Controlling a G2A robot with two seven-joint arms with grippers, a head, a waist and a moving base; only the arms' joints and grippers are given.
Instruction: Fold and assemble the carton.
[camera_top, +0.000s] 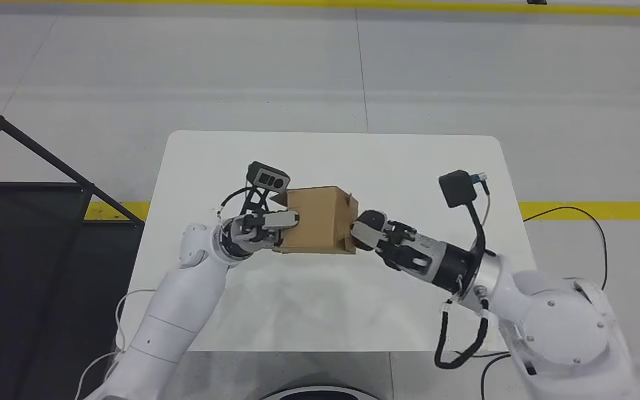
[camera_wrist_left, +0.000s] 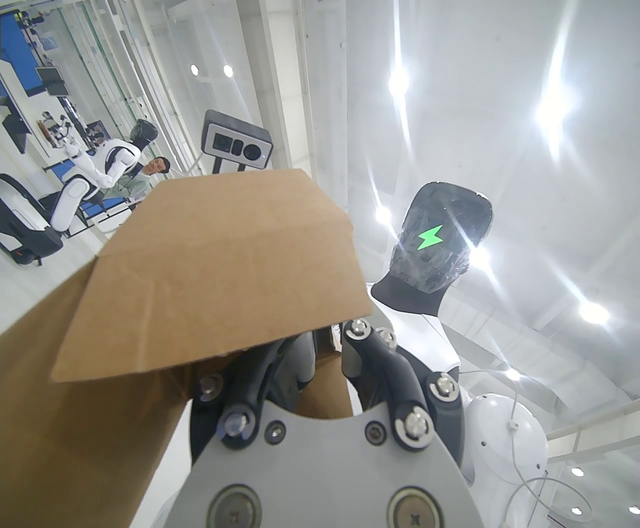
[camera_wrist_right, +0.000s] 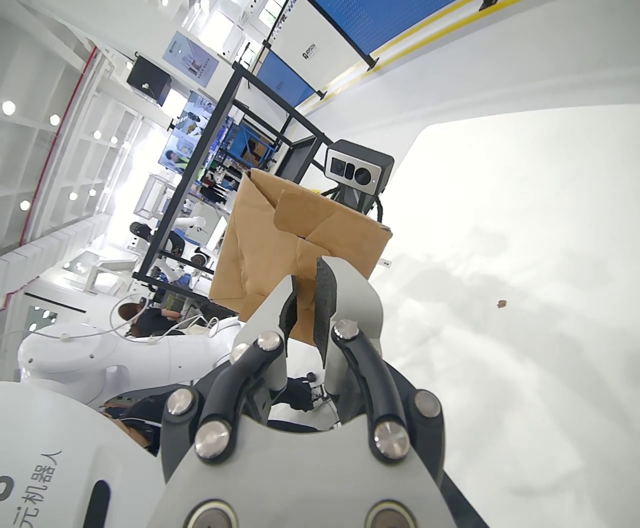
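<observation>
Over the middle of the white desk (camera_top: 420, 160), in the top view, the brown carton (camera_top: 318, 216) is held between the two arms, opened out into a box shape. The left claw (camera_top: 272, 222) is set against one end and the right claw (camera_top: 362, 233) against the opposite end. The step in hand is judged to be the folding of the end flaps, the body being squared up already.

In the left wrist view, one broad flap (camera_wrist_left: 215, 280) is seen standing out from the carton, not yet folded in. Cardboard is seen between the left claw's fingers (camera_wrist_left: 362, 350), so a wall of the carton is taken to be pinched there, though the fingertips are covered by that flap.

In the right wrist view, the right claw is part open at the carton's end, where creased flaps are turned inward. A small brown scrap (camera_wrist_right: 501, 303) lies on the desk, well apart from the carton.

The next move is judged to call for the open flap to be pushed in and tucked while the other end is steadied. The left grip would probably have to be let go first.

The carton is lifted off the desk. Its underside is hidden, and how firmly the inward flaps are locked cannot be made out.
</observation>
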